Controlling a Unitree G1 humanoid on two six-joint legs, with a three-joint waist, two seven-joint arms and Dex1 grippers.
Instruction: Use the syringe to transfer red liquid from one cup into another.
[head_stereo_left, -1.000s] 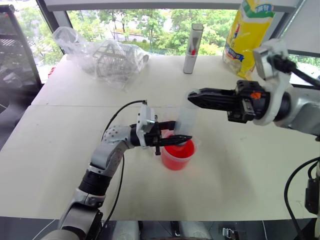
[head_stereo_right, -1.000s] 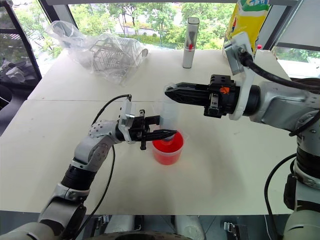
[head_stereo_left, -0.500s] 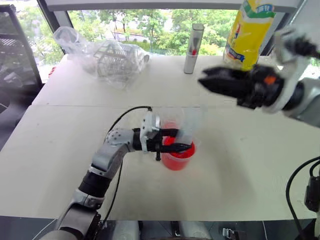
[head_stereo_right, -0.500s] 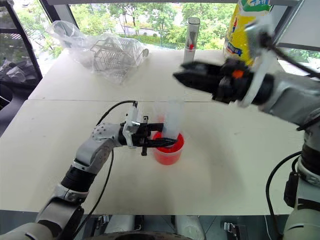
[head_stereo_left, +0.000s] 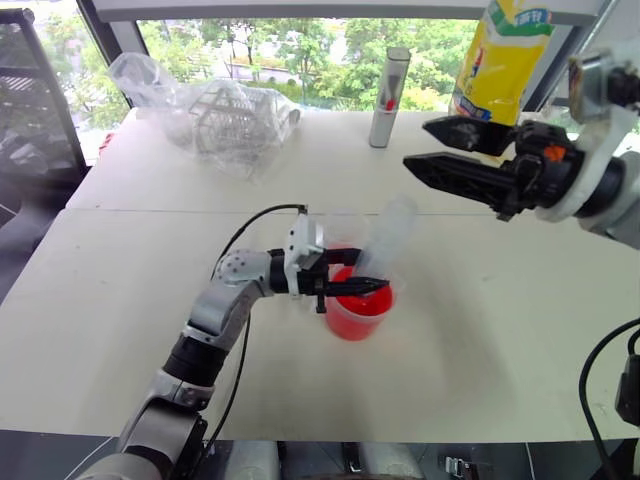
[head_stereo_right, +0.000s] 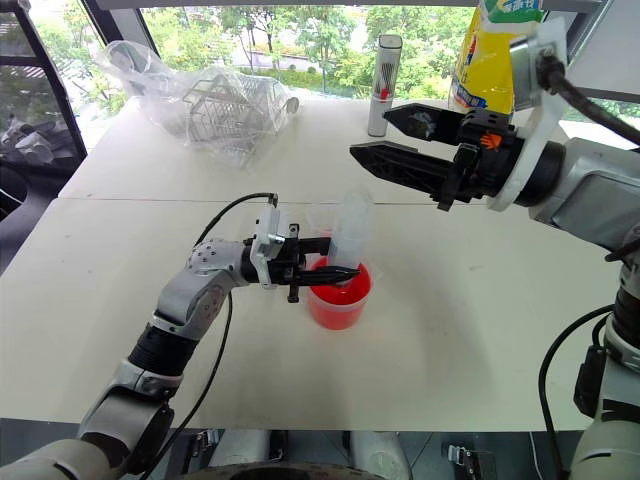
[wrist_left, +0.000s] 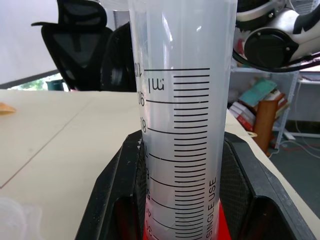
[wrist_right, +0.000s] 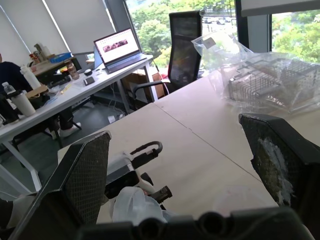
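The syringe (head_stereo_left: 385, 240), a clear barrel with black graduation marks (wrist_left: 180, 125), stands in the larger beaker (head_stereo_left: 357, 312) and leans to the right. Red liquid (head_stereo_right: 338, 300) fills that beaker. My left gripper (head_stereo_left: 365, 282) is shut on the syringe's lower barrel just above the beaker's rim, a black finger (wrist_left: 117, 195) on each side. My right gripper (head_stereo_left: 420, 145) hangs open above and to the right of the syringe's top, touching nothing; its fingers (wrist_right: 85, 175) stand wide apart. The smaller clear cup (head_stereo_right: 322, 218) stands just behind the beaker.
At the back of the table are a grey metal cylinder (head_stereo_left: 385, 83), a yellow bag (head_stereo_left: 497, 60) and a wire basket wrapped in clear plastic (head_stereo_left: 215, 115). A black cable (head_stereo_left: 250, 225) loops over my left forearm. Bare tabletop (head_stereo_left: 480, 330) lies right of the beaker.
My right gripper has opened, let go of the syringe's top and drawn away up and to the right. The syringe now leans right. My left gripper has kept its hold.
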